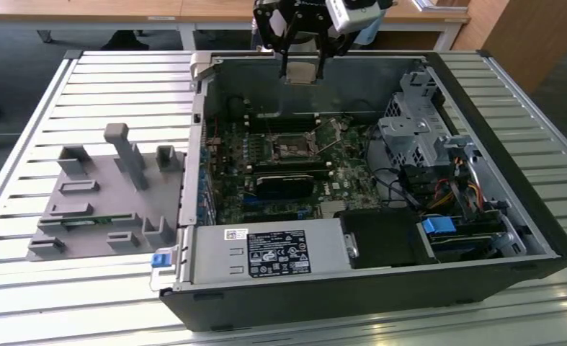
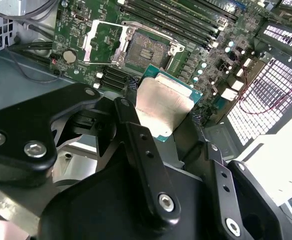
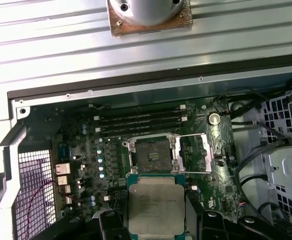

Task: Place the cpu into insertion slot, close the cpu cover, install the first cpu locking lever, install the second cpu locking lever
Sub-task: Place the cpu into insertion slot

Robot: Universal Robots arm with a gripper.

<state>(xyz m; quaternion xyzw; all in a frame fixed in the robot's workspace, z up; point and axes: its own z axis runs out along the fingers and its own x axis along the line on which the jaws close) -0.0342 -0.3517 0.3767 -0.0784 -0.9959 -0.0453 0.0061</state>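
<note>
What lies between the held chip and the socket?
Nothing blocks it: in the first wrist view only a strip of bare board separates the chip from the open socket; the cover lies flipped aside.

arm: high, wrist pointing down | gripper (image 1: pixel 300 72): clamped on cpu (image 3: pixel 155 205)

cpu cover (image 3: pixel 194 170) — just beside insertion slot (image 3: pixel 152 155)

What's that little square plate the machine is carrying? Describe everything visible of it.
The cpu is a flat square chip, a dull silver-tan metal lid on a green board. The gripper clamps it by two opposite edges, holding it in the air over the open computer case, clear of the uncovered insertion slot on the motherboard.
</note>
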